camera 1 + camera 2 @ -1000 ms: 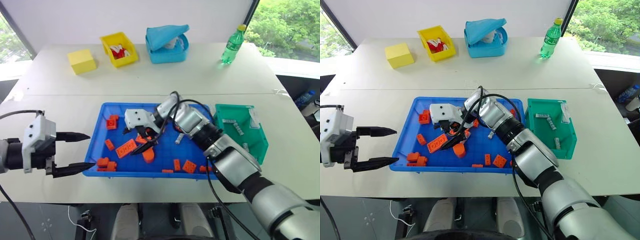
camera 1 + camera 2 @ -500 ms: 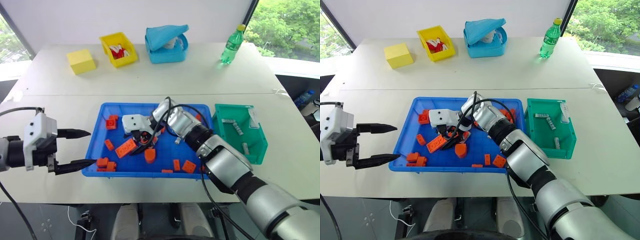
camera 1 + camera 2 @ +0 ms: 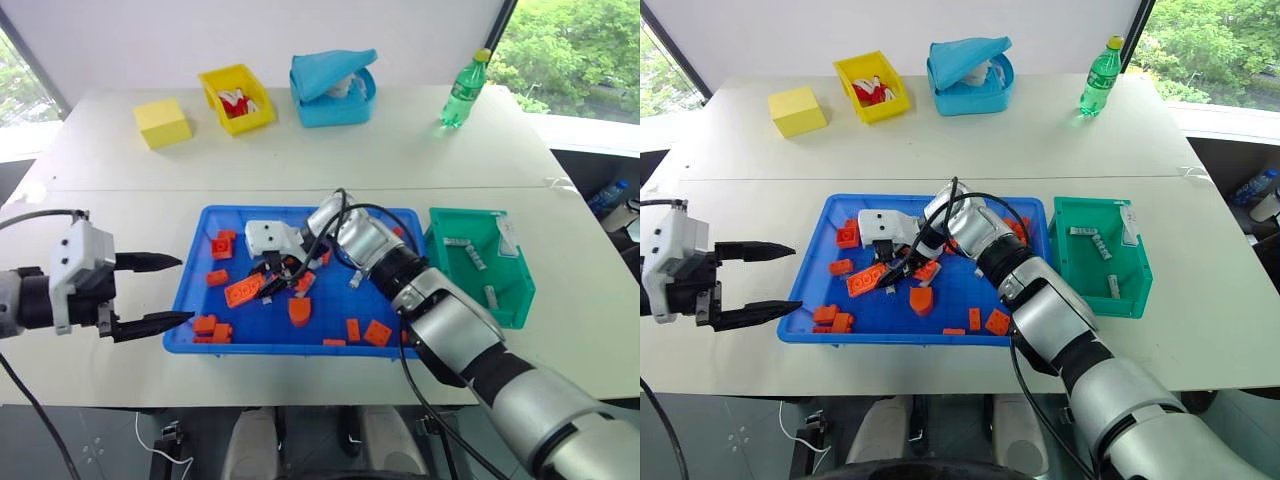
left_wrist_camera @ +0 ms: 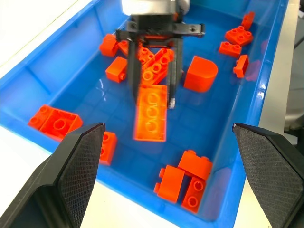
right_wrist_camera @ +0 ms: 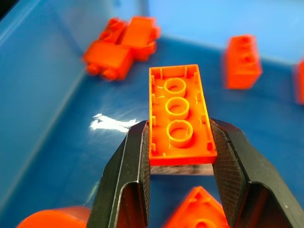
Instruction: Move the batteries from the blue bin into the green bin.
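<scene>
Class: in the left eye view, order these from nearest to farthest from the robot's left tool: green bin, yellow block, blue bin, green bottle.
1. Blue bin, just beside the left tool, toward the robot's right.
2. Yellow block, at the table's far side, on the left.
3. Green bin, beyond the blue bin, on the right.
4. Green bottle, far right corner.

Silver-grey jointed arms, white wrist housings, looping black cables, textured black fingers [image 5: 227, 156].

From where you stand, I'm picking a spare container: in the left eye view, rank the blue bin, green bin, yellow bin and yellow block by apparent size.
1. blue bin
2. green bin
3. yellow bin
4. yellow block

The last two look close, and both sit farther from the camera, so their order is unsure.
</scene>
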